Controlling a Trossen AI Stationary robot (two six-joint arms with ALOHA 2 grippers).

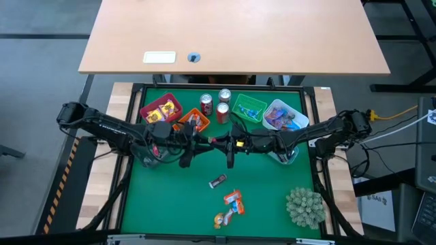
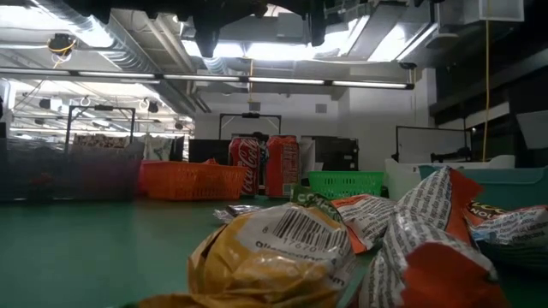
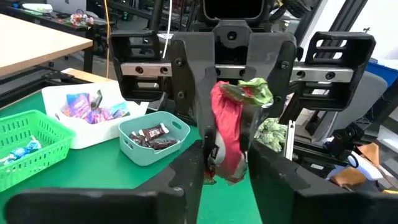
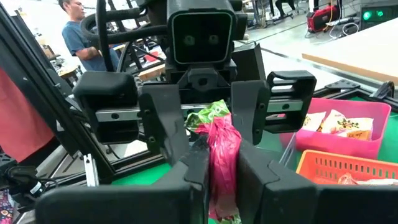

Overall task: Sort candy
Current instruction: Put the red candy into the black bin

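Two grippers meet nose to nose at the middle of the green mat (image 1: 170, 204), the left gripper (image 1: 202, 141) reaching in from 9 o'clock and the right gripper (image 1: 226, 143) from 3 o'clock. Between them hangs a red-wrapped sweet (image 3: 227, 134) with a crumpled green end. The right gripper's jaws are clamped tight on it; whether the left gripper has closed on it I cannot tell.

Open mat lies from the centre toward 6 o'clock, broken only by a few loose sweets: a dark one (image 1: 217, 181), some orange-and-white ones (image 1: 234, 201) and a yellow one (image 1: 221, 219). A spiky plant ball (image 1: 304, 206) sits at 4 o'clock near the mat's black frame.

The 12 o'clock edge is crowded. From 10 to 2 o'clock stand a pink tray (image 1: 146, 112) of yellow sweets, an orange basket (image 1: 193, 120), red soda cans (image 1: 222, 112), a green basket (image 1: 248, 107) and a white tray (image 1: 285, 116) of purple and blue sweets. A small teal tub (image 3: 153, 140) of dark sweets sits just under the right arm at 3 o'clock. Both arms span the mat's width, fencing the bins from the loose sweets.
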